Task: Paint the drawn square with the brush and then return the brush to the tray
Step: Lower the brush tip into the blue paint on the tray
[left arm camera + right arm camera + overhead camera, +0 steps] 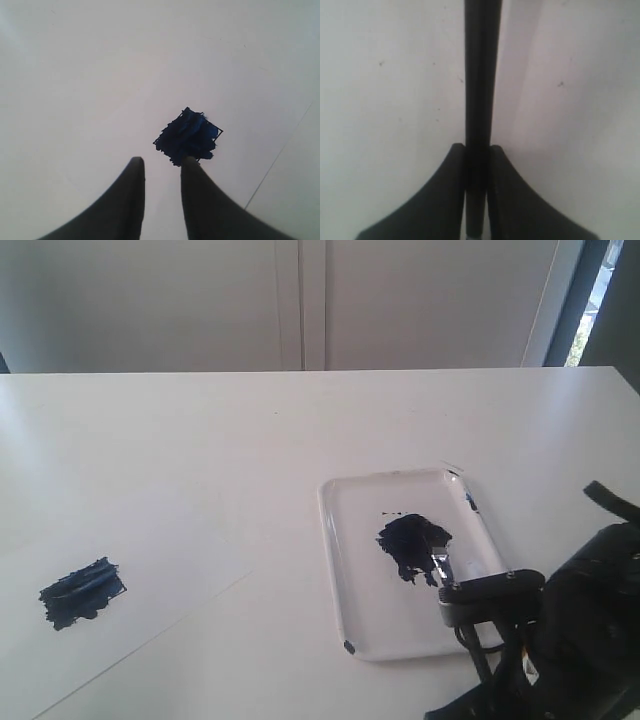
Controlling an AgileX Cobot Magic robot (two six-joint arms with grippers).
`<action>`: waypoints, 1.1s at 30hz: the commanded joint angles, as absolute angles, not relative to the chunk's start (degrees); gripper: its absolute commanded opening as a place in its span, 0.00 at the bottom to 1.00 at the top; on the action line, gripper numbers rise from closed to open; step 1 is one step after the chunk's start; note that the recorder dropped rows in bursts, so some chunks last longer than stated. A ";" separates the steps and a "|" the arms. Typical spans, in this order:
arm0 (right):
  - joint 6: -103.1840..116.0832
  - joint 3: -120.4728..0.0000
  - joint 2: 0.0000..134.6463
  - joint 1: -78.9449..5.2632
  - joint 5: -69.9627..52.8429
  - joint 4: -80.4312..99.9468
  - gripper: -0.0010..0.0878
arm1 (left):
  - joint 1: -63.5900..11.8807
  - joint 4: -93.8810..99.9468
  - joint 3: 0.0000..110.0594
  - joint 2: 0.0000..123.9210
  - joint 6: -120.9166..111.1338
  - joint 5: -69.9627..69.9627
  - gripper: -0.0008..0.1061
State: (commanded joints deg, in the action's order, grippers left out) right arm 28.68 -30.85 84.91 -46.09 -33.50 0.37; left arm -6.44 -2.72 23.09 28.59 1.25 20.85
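The drawn square (82, 592) is a ragged dark-navy patch on the white paper sheet (150, 560) at the left. In the left wrist view the same square (189, 136) lies just past my left gripper (162, 160), which is open with nothing between its fingers. The white tray (340, 570) sits right of centre and holds a navy paint puddle (410, 535). The brush (440, 566) has its silver ferrule and bristles at the puddle's near edge. My right gripper (470, 602) is shut on its black handle (481, 75), as the right wrist view of that gripper (478, 146) shows.
The paper's edge (280, 155) runs slantwise near the painted patch. Small dark smears mark the tray's rim (470, 502) and its near corner (349, 647). A pale wall with cabinet doors (300, 300) stands behind the white table (250, 430).
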 joint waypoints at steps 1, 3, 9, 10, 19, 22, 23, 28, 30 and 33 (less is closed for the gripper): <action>28.68 -30.85 84.91 -46.09 -32.26 0.00 0.01 | -6.44 -2.72 23.09 28.59 1.25 20.85 0.30; 28.86 -30.85 84.91 -45.96 -30.61 0.00 0.01 | -6.44 -2.72 23.09 28.59 1.25 20.85 0.30; 29.74 -30.85 84.91 -44.97 -28.55 0.00 0.01 | -6.44 -2.72 23.09 28.59 1.25 20.85 0.30; 29.74 -30.85 84.91 -44.58 -28.26 0.00 0.01 | -6.44 -2.72 23.09 28.59 1.25 20.85 0.30; 29.88 -30.88 84.91 -44.44 -26.63 0.00 0.18 | -6.44 -2.72 23.09 28.59 1.25 20.85 0.30; 29.88 -30.88 84.91 -44.44 -26.63 0.00 0.30 | -6.44 -2.72 23.09 28.59 1.25 20.85 0.30; 29.88 -30.88 84.91 -44.44 -26.63 0.00 0.33 | -6.44 -2.72 23.09 28.59 1.25 20.85 0.30; 29.88 -30.88 84.50 -44.44 -26.63 0.00 0.46 | -6.44 -2.72 23.09 28.59 1.25 20.85 0.30; 27.05 -30.88 82.60 -44.44 -26.63 0.00 0.46 | -6.44 -2.72 23.09 28.59 1.25 20.85 0.30; 22.24 -31.63 76.51 -44.44 -30.33 1.02 0.46 | -6.44 -2.72 23.09 28.45 1.25 20.61 0.30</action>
